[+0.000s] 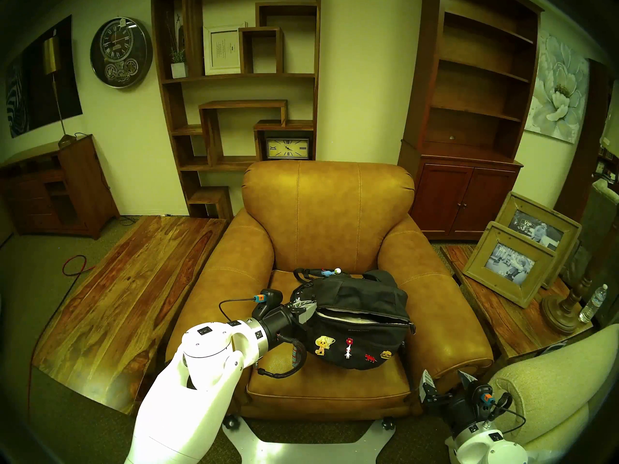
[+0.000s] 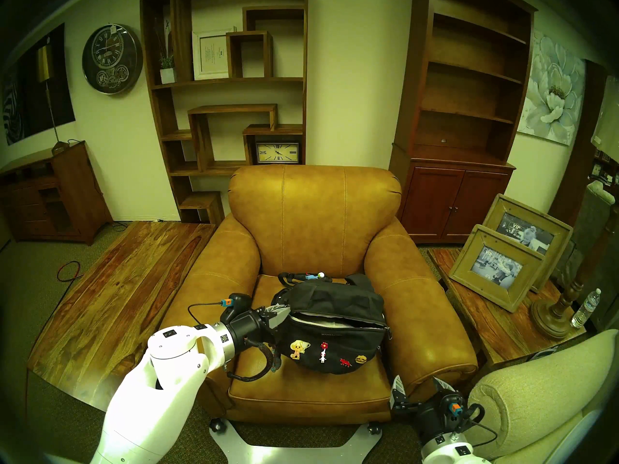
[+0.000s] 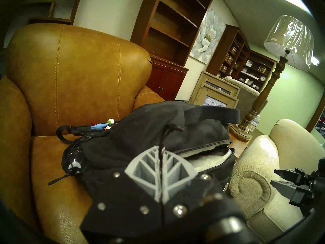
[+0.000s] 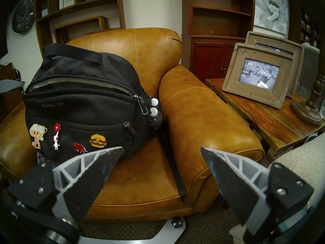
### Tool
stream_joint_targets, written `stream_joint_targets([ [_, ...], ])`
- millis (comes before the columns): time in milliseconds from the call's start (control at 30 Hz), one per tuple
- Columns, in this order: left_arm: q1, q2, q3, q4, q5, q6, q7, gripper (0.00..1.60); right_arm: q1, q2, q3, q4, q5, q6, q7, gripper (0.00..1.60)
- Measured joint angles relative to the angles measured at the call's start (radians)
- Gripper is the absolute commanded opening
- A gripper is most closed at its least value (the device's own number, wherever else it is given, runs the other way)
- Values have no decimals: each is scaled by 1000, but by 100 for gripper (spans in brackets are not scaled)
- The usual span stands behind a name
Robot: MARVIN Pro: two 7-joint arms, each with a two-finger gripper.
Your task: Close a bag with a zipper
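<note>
bag (image 1: 351, 322) on armchair seat (image 1: 321, 379), zipper (image 4: 82, 87) gaping | left fingers (image 3: 159, 165) clamped on a black cord at bag's left end | right fingers (image 4: 112, 160) spread, idle near right | risk: unbraced bag dragged, cord slipped
</note>
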Motion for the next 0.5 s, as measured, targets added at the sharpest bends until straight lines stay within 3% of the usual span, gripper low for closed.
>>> stream_joint_targets([
  [300,-4,-26,80,-22,66,-23,63,0,0,0,0,0,0,0,0,160],
  [500,-24,-27,131,-47,117,28,97,0,0,0,0,0,0,0,0,160],
])
